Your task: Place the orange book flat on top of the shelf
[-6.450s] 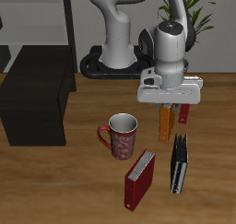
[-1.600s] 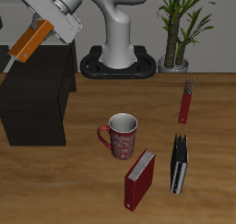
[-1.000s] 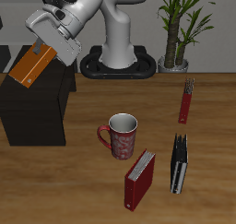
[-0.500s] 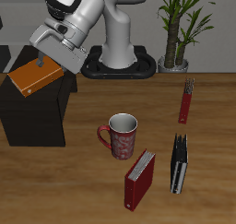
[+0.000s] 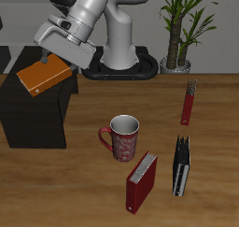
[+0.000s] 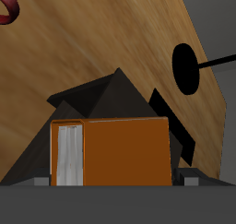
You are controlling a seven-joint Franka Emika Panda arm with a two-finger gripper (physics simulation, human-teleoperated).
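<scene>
The orange book (image 5: 44,77) is held in my gripper (image 5: 54,63), nearly flat and slightly tilted, just above the top of the black shelf (image 5: 33,114). I cannot tell whether the book touches the shelf top. My gripper is shut on the book's edge nearest the robot base. In the wrist view the orange book (image 6: 124,152) fills the space between my fingers, its pale page edges (image 6: 68,156) showing, with the dark shelf (image 6: 106,94) beneath it.
A patterned red mug (image 5: 121,137) stands mid-table. A larger red book (image 5: 142,181) and a dark book (image 5: 181,165) lie near the front edge. A slim dark-red book (image 5: 188,102) lies farther back. A potted plant (image 5: 180,30) and the robot base (image 5: 119,58) stand at the back.
My gripper carried the orange book from the table up over the shelf, turned it from steeply tilted to nearly flat, and lowered it toward the shelf top.
</scene>
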